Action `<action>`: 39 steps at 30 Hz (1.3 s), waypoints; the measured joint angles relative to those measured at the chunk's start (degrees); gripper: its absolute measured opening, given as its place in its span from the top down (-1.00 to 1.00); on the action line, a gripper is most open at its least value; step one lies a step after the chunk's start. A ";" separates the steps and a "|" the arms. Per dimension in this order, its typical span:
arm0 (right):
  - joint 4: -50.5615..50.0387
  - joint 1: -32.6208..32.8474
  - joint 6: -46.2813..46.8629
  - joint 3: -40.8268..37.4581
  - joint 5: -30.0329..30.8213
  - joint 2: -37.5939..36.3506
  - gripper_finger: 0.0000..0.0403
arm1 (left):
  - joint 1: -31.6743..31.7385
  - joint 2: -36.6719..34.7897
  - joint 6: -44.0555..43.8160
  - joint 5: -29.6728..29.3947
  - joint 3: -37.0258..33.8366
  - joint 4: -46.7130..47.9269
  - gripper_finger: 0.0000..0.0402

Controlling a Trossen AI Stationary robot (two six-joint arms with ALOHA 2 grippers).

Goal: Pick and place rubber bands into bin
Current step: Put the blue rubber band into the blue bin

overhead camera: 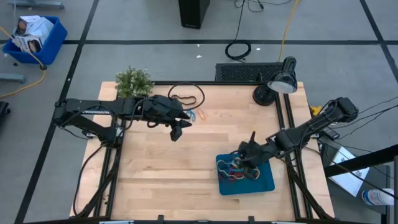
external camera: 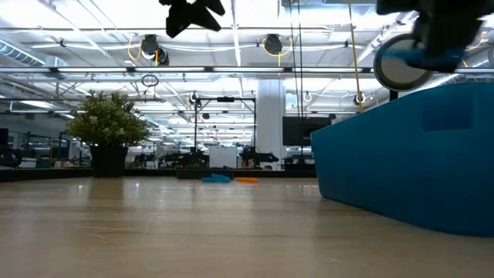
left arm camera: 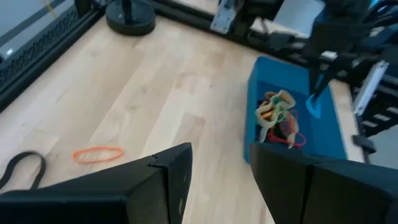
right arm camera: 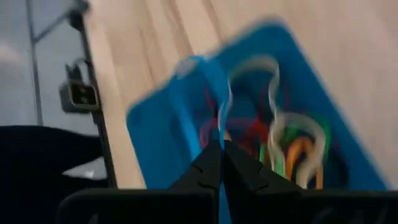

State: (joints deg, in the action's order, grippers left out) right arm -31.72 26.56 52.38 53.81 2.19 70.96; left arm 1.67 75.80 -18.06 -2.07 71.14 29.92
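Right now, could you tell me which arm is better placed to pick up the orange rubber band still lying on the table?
Left. Its open end effector hovers near the orange rubber band, while the right end effector, shut, is over the bin.

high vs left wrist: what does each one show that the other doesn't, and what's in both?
Only the high view: the potted plant at the table's far left corner, the right claw shut above the bin, and both whole arms.

Only the left wrist view: the left claw from close up, open with nothing between its fingers.

Both: the teal bin with a pile of rubber bands in it, a loose orange rubber band on the wood, the lamp base.
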 joint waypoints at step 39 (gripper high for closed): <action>-19.46 2.68 15.60 -0.84 -6.93 10.10 0.28 | 2.27 0.10 0.37 0.00 -0.05 0.08 0.17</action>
State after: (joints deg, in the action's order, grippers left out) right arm -51.18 29.24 67.98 52.97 -4.73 81.06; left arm 3.95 75.90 -17.69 -2.07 71.09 30.00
